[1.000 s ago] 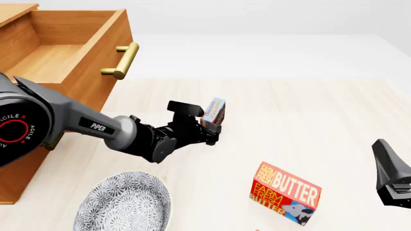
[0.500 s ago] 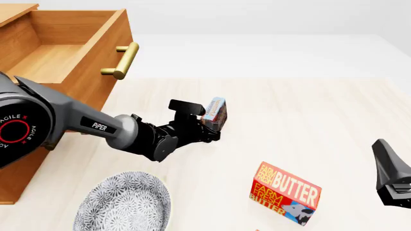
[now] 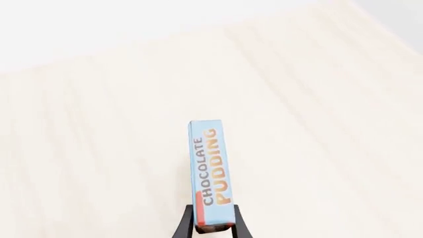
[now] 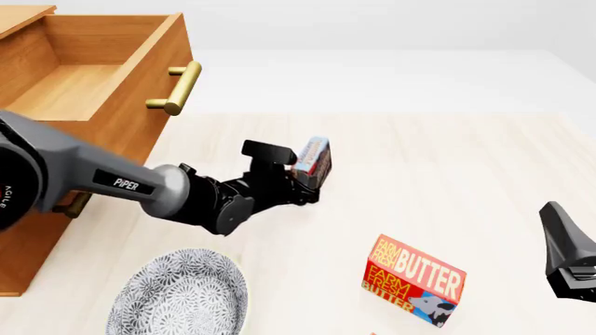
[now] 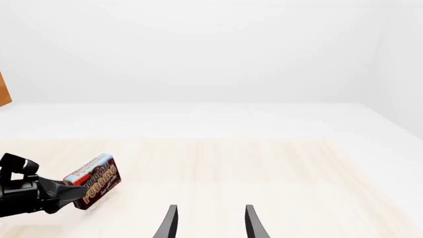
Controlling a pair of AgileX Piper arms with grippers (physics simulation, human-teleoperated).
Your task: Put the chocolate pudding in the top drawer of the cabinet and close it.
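my left gripper (image 4: 308, 183) had its jaws clenched on the chocolate pudding (image 4: 313, 161), held above the table (image 4: 447, 167) right of the open top drawer (image 4: 88, 84), while my right gripper (image 5: 209, 223), jaws parted and empty, showed only its cut-off tips.

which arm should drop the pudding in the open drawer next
Left. Its claw is shut on the chocolate pudding and is on the same side as the open top drawer. The right claw is open, holds nothing and sits at the table's far right.
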